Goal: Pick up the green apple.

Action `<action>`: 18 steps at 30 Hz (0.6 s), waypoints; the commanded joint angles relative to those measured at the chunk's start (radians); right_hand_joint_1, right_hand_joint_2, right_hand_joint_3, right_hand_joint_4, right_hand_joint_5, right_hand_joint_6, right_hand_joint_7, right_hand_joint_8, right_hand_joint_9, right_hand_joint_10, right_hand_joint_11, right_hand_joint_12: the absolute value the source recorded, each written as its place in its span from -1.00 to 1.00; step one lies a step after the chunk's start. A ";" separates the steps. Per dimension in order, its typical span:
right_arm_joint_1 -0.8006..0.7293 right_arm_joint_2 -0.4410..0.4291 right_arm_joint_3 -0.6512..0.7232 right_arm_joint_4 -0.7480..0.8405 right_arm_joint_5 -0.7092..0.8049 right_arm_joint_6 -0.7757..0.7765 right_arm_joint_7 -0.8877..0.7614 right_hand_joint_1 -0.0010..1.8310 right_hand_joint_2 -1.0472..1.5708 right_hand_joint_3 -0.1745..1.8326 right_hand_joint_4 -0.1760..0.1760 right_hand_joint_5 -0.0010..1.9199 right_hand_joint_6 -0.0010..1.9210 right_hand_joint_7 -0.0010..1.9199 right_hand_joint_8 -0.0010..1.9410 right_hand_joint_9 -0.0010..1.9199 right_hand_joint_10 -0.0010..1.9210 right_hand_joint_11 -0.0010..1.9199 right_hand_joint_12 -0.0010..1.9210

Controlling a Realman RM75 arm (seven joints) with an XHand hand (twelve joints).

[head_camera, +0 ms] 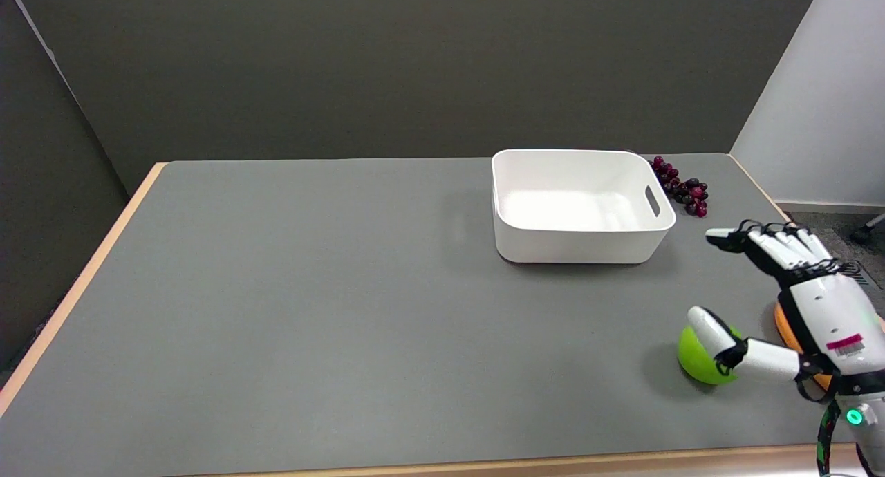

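The green apple (697,361) is sitting on the table (346,311) near its front right edge. The robot hand (795,304) is hovering over it, fingers spread wide, holding nothing. Round, smooth and likely slippery, the apple probably needs wrapping around its widest part.

table (311,311): matt grey, wood-look edge; bin (581,242): smooth white plastic; green apple (695,359): glossy

dark olive wall (415,62) behind grey table (311,290); white wall (823,97) right.
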 commanded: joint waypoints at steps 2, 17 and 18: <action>0.101 0.052 -0.215 -0.186 -0.070 0.209 -0.093 -0.58 0.25 -0.01 0.18 -0.61 -0.28 -0.48 -0.43 -0.68 0.00 -0.89 0.37; 0.098 0.023 -0.243 -0.295 0.013 0.233 -0.114 -0.59 0.25 -0.02 0.18 -0.61 -0.28 -0.48 -0.43 -0.68 0.01 -0.88 0.38; 0.098 0.023 -0.243 -0.297 0.019 0.233 -0.114 -0.60 0.25 -0.02 0.18 -0.61 -0.28 -0.49 -0.43 -0.68 0.01 -0.88 0.38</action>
